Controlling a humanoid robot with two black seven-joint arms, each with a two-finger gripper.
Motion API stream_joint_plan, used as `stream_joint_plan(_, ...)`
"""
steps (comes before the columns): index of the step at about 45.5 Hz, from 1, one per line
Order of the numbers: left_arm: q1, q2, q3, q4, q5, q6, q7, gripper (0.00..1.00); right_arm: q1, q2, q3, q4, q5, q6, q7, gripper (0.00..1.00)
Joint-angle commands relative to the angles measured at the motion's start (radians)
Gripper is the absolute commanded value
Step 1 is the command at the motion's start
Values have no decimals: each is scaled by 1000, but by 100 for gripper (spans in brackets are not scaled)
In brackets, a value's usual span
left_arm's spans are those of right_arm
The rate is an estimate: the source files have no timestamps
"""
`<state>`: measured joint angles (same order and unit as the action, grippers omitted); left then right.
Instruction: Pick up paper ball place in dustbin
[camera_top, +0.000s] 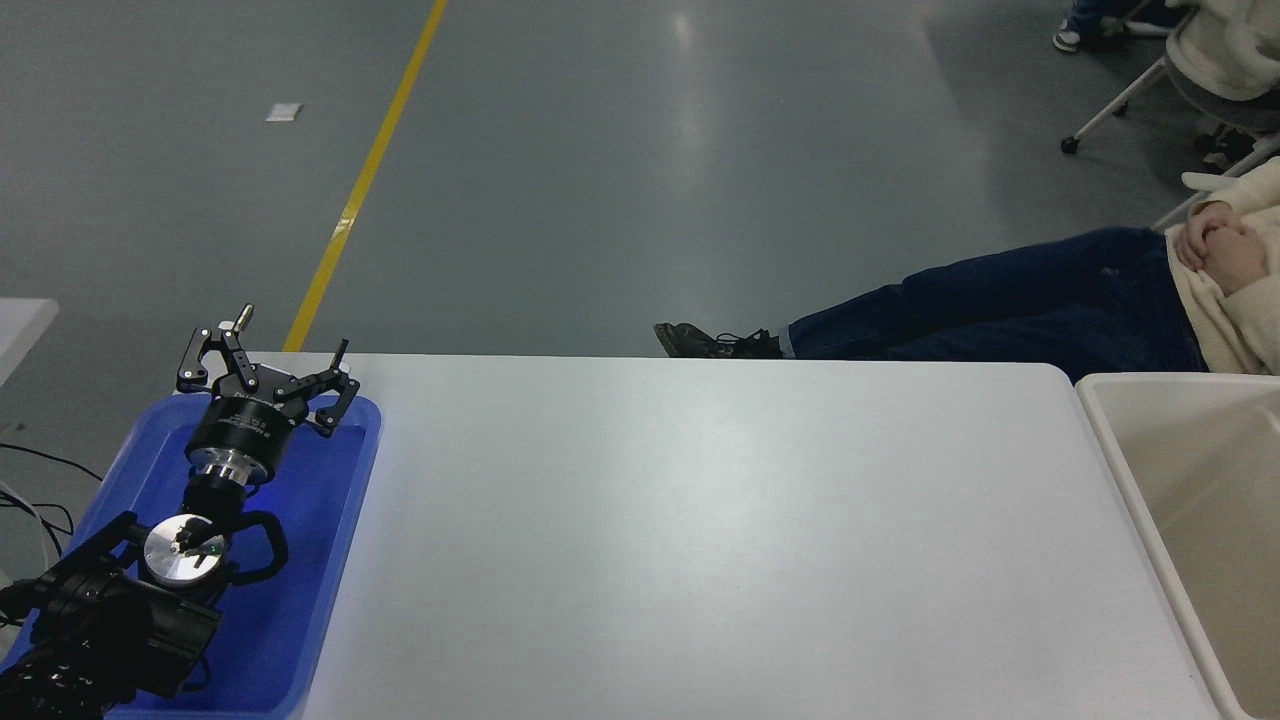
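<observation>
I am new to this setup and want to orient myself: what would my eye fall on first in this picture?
First, the bright blue tray at the table's left end, with the left gripper open above its far edge. Next, the wide white table, bare across its middle, and the cream dustbin at the right edge. Beyond the far side, a seated person's legs in dark jeans stretch over the grey floor. No paper ball or right gripper is in view.

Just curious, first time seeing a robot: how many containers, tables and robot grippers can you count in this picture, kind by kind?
Blue tray: 1
Cream dustbin: 1
White table: 1
Robot grippers: 1, the left gripper, over the tray
Total: 4
</observation>
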<state>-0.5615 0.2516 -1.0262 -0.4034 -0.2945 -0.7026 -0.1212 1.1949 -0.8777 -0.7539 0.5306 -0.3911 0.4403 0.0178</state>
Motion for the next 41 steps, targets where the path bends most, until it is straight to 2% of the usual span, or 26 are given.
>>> stream_joint_plan(1,0,-2,0,0,0,0,0,100,-414,221,301,-428,4,-167,-1,0)
stream_joint_plan(5,0,0,0,0,0,0,0,100,-463,258,308,-446,3,-258,-2,0)
stream_joint_plan(10,0,0,0,0,0,0,0,100,-497,284,309,-446,4,-345,-38,0)
stream_joint_plan(17,0,0,0,0,0,0,0,100,-508,296,318,-446,5,-380,-50,0)
stream_joint_plan(18,0,0,0,0,0,0,0,100,-508,296,318,-446,4,-385,-50,14)
stream_joint_plan(20,0,0,0,0,0,0,0,100,-508,293,318,-448,4,-402,-48,53)
stream_joint_plan(21,0,0,0,0,0,0,0,100,-508,293,318,-451,4,-416,-47,68)
stream_joint_plan(22,0,0,0,0,0,0,0,100,-508,293,318,-449,6,-431,-47,74)
stream_joint_plan(30,0,0,0,0,0,0,0,100,-514,302,320,-445,4,-509,-47,85)
stream_joint_plan(36,0,0,0,0,0,0,0,100,-514,302,320,-445,4,-511,-47,85)
stream_joint_plan(41,0,-2,0,0,0,0,0,100,-514,302,320,-445,4,-512,-47,92)
